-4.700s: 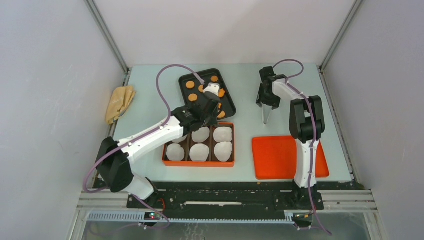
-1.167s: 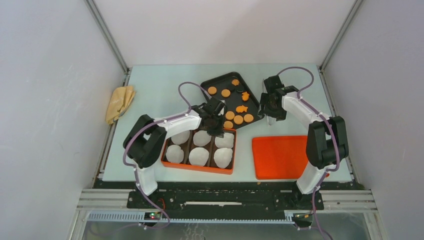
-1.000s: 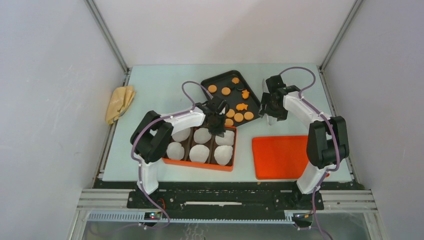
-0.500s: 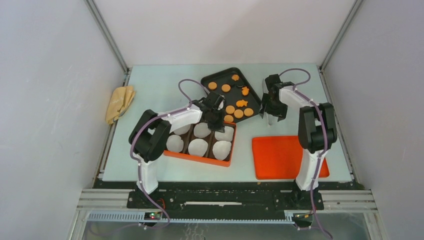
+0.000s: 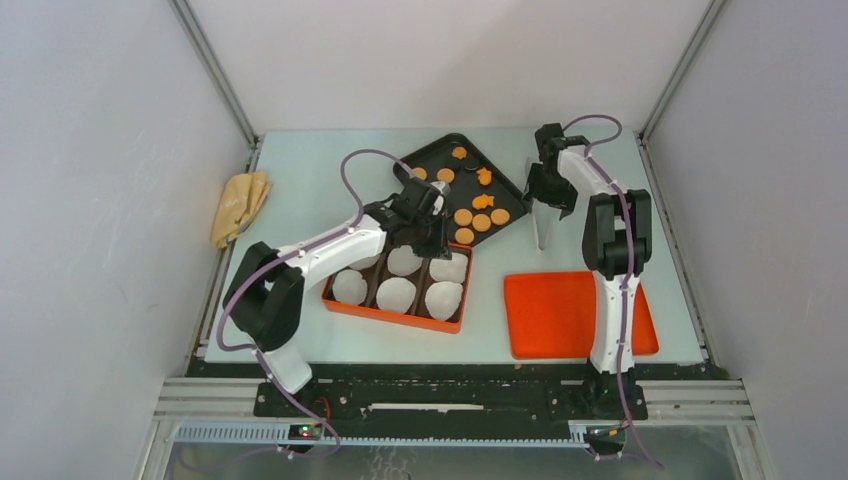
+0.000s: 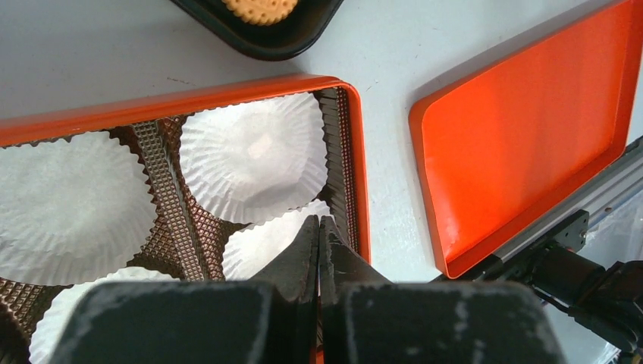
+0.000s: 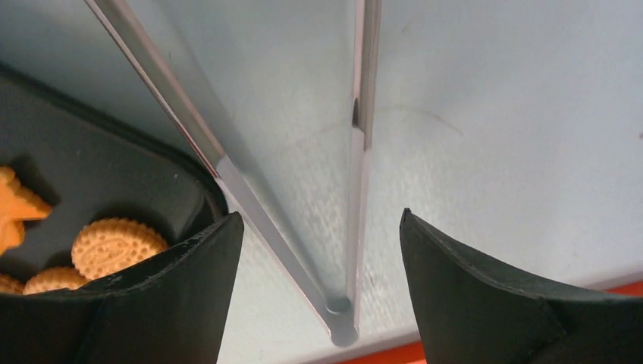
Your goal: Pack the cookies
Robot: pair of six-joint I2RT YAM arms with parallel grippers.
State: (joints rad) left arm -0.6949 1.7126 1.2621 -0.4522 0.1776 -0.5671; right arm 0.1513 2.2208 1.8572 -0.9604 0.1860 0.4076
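Progress: no cookie packed yet. All the cookies sit on the black tray: round orange-brown ones, two fish shapes, a star shape, and one dark one at the tray's far side. The orange box lies against the tray's near corner. Its six paper liners look empty in the overhead and left wrist views. The orange lid lies nearer the arm bases than the tray and to its right. Every transfer is judged still to do.

Left gripper: pinched fully together, holding nothing, above the box corner closest to the tray.

Right gripper: spread wide just off the tray's right edge, straddling the metal tongs. The tongs lie on the table beside the tray, and no grip on them is seen.

Change from the oldest overhead frame: the tray has turned diagonal and moved right. The box has skewed. The left arm has left the tray for the box. The right arm dipped to the tray's right edge, then pulled back toward the far side.
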